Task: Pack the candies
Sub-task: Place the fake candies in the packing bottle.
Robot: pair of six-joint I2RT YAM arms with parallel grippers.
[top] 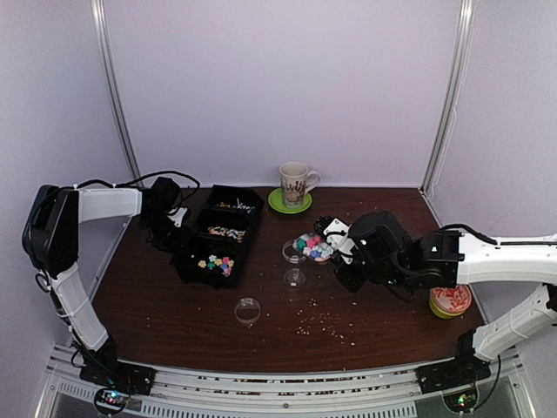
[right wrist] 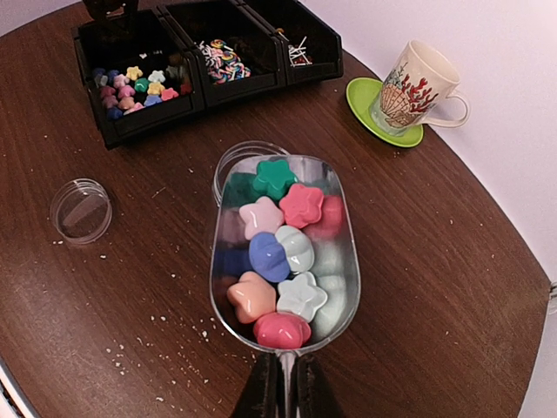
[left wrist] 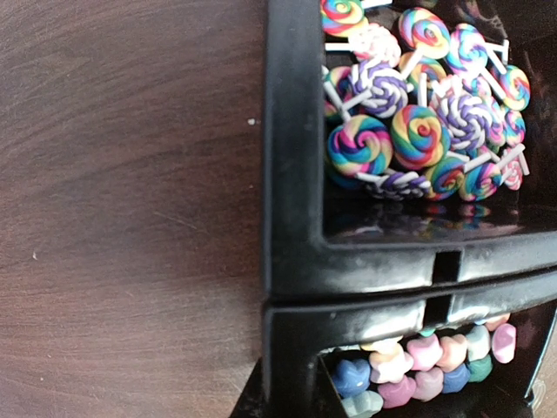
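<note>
A heap of star-shaped candies (right wrist: 280,252) in green, pink, blue, white and peach fills a clear scoop (right wrist: 345,228) near the middle of the dark wooden table (right wrist: 435,287). The right gripper (right wrist: 283,389) is clamped narrow on the scoop's thin handle. In the right wrist view the scoop's front lip overlaps a small clear round jar (right wrist: 228,164); whether they touch cannot be told. A second clear jar (right wrist: 81,209) stands apart at 7 o'clock from the scoop in the top view.

At 10 o'clock from the scoop in the top view sits a black three-compartment bin (left wrist: 291,174). Its nearest compartment holds more star candies (left wrist: 426,366), the middle one swirl lollipops (left wrist: 409,131), the far one thin sticks (right wrist: 298,50). The left gripper (top: 165,213) is at the bin's 9 o'clock side; it stands nearly closed.

A coral-patterned mug (right wrist: 418,87) rests on a green saucer (right wrist: 365,100) at 12 o'clock. An orange-patterned tin (top: 451,300) lies at 4 o'clock, and pale crumbs (top: 326,318) are scattered at 6 o'clock
</note>
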